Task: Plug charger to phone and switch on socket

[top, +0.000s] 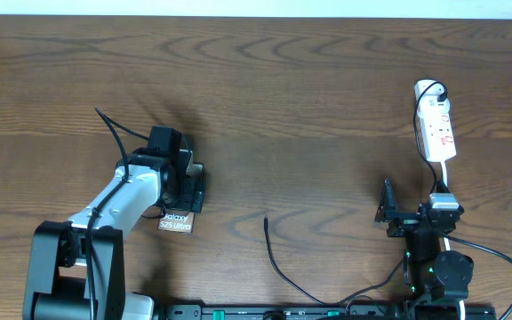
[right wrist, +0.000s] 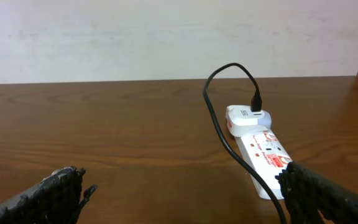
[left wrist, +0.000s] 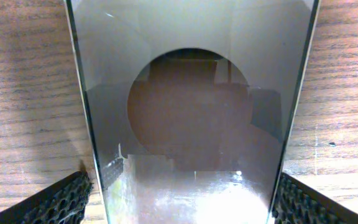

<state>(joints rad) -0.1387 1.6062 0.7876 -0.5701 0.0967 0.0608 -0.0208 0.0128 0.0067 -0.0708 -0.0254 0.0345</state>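
Observation:
The phone lies flat on the table at the left, its lettered end showing below my left gripper. In the left wrist view the phone fills the space between my fingers, with a sliver of wood showing beside its left edge; the jaws stand wide and straddle it. The charger's plug tip lies loose mid-table, apart from the phone. The white socket lies at the far right, with the charger cable plugged into its far end. My right gripper is open and empty, short of the socket.
The charger cable curves from the plug tip down to the table's front edge. A white cord runs from the socket toward the right arm. Bare wooden table lies between the two arms.

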